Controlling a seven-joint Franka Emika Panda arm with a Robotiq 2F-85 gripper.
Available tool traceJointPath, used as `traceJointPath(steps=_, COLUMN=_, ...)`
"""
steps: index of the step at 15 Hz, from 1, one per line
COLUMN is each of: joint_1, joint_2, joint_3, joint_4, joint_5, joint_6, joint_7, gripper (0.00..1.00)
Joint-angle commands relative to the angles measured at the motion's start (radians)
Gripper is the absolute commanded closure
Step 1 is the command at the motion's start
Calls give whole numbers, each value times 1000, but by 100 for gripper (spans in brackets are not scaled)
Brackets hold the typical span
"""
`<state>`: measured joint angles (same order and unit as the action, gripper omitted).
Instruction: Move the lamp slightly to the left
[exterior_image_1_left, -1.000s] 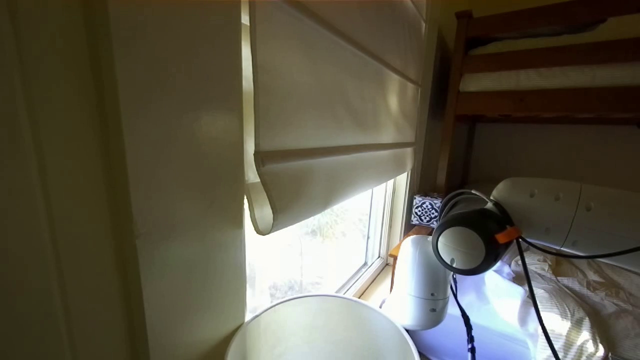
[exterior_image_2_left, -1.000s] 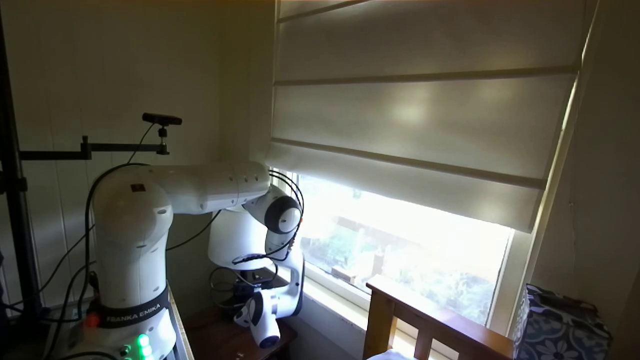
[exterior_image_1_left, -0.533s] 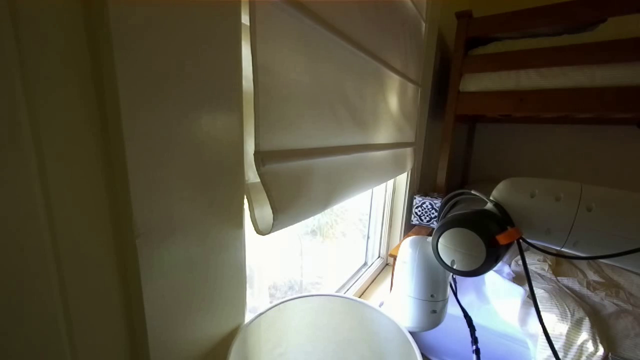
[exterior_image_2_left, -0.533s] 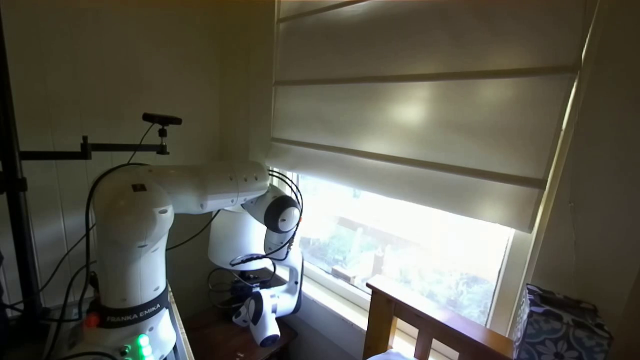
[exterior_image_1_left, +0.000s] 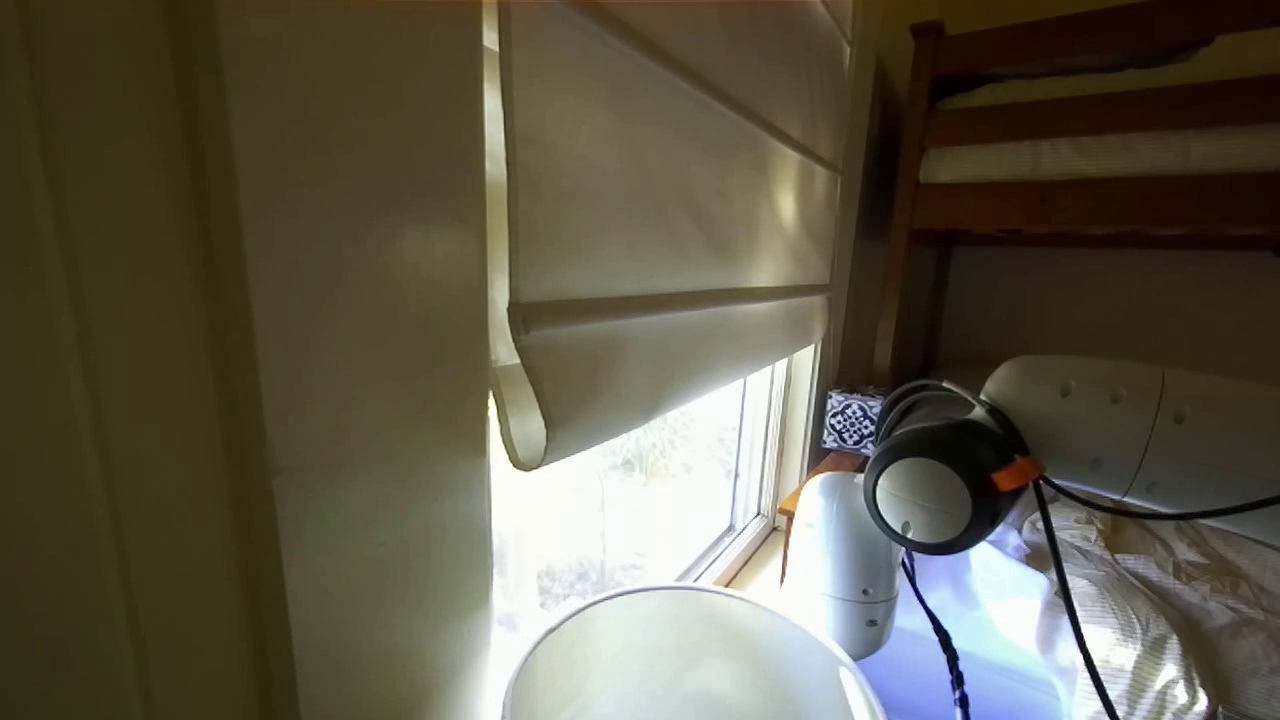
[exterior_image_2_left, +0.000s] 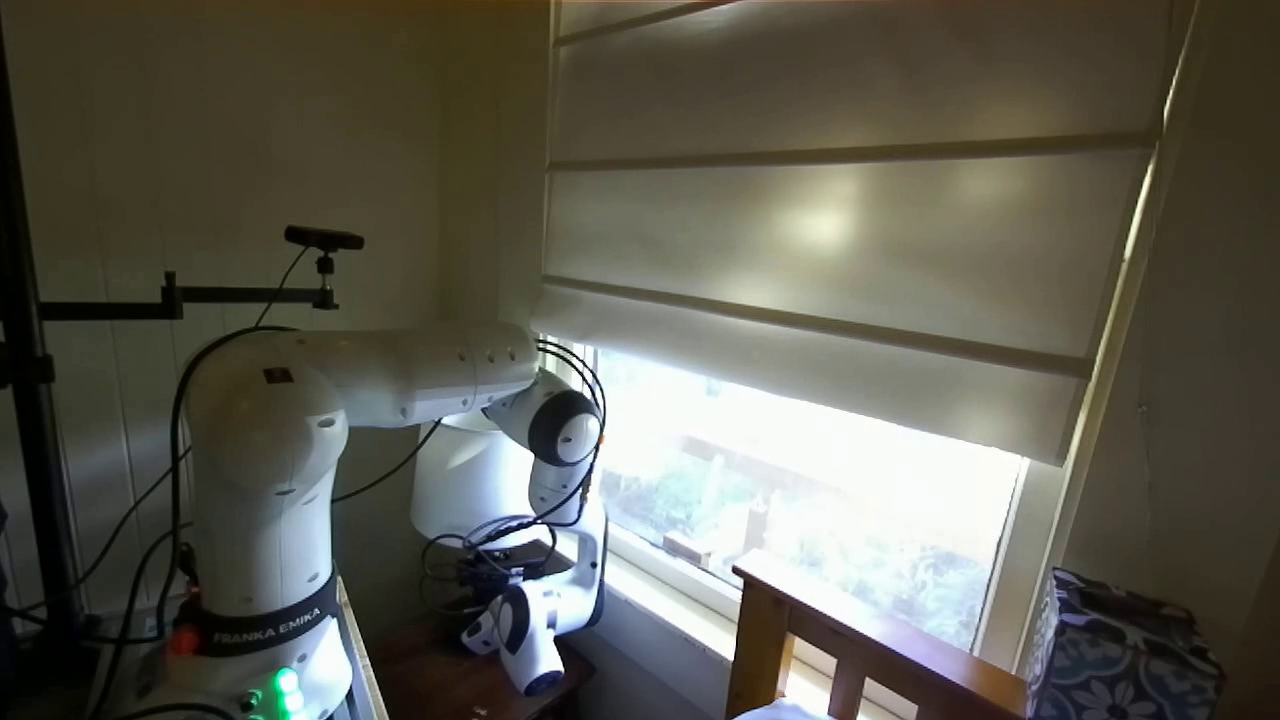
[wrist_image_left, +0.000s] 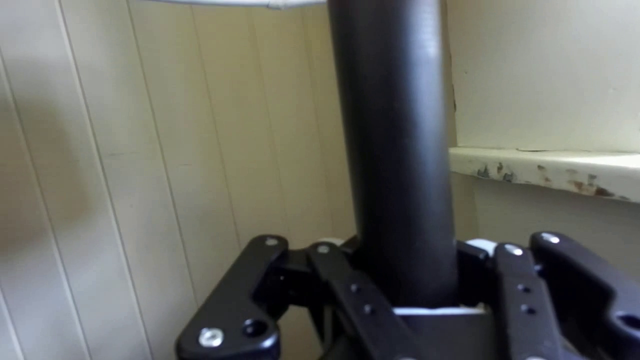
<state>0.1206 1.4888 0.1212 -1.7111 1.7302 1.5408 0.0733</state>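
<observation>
Daylight is streaming through the window (exterior_image_2_left: 800, 500) below a partly lowered Roman blind (exterior_image_2_left: 830, 240). In the corner just beside it, the lamp (exterior_image_2_left: 465, 485) is standing partly behind the robot arm (exterior_image_2_left: 430, 380), its white shade (exterior_image_1_left: 690, 665) showing in both exterior views. Above a brown wooden desk (exterior_image_2_left: 425, 678), the gripper (wrist_image_left: 407, 267) is shut close by the lamp's black stem (wrist_image_left: 395, 150).

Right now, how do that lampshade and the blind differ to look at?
Shape: the lampshade is round with a curved rim, while the blind is a broad panel crossed by bands.
Place: the blind hangs over the upper window; the lampshade sits lower, partly hidden behind the arm in an exterior view.
Size: the blind looks much larger than the lampshade.
Both are pale.
</observation>
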Motion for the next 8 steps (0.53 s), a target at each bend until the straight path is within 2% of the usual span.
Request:
traceJointPath(steps=1, joint_1=16, joint_2=0, joint_3=-22, joint_4=10, joint_5=-91, joint_6=-35, joint_7=108, gripper=100)
traceJointPath(steps=8, joint_1=42, joint_2=-3, joint_3=-29, joint_4=36, joint_5=-234, joint_6=-36, joint_7=316, gripper=100)
